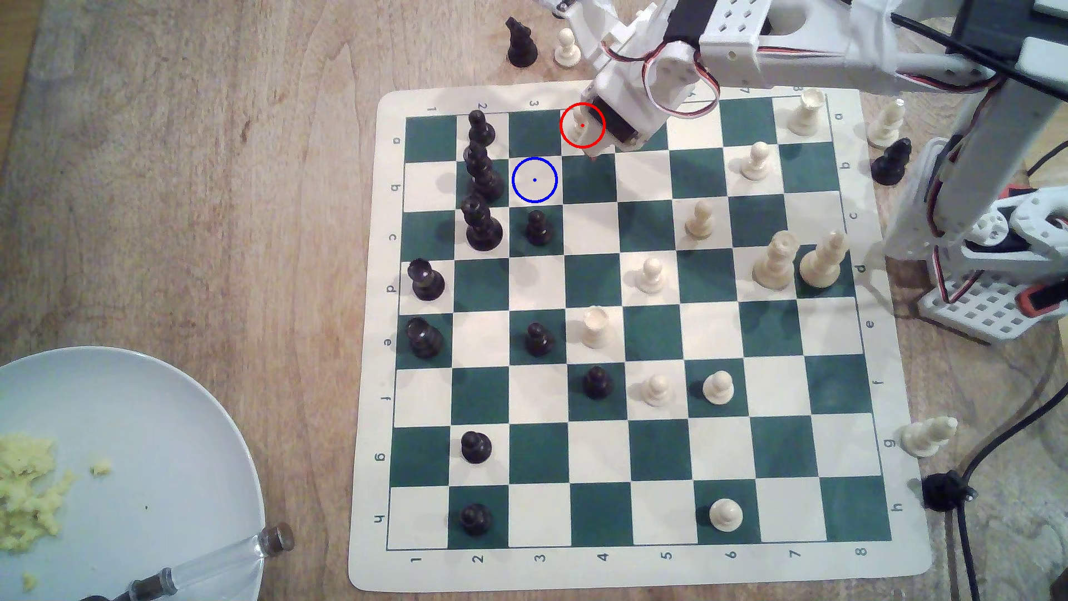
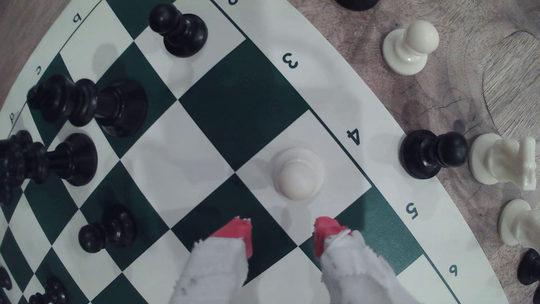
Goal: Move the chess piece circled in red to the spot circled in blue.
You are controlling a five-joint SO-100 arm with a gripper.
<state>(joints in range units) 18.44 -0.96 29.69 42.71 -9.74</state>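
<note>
Cream pawn stands just beyond parted pincer.

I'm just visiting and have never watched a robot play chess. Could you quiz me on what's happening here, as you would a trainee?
1. True or false: the gripper is already shut on the red-circled cream pawn.
2. The blue-circled square is: A) empty, B) holding a black pawn, C) holding a cream pawn.
3. In the exterior view, what lies in the white plate at lower left?

Key:
1. False: its red-tipped fingers are apart, short of the pawn.
2. A.
3. Yellow crumbly food.
</note>
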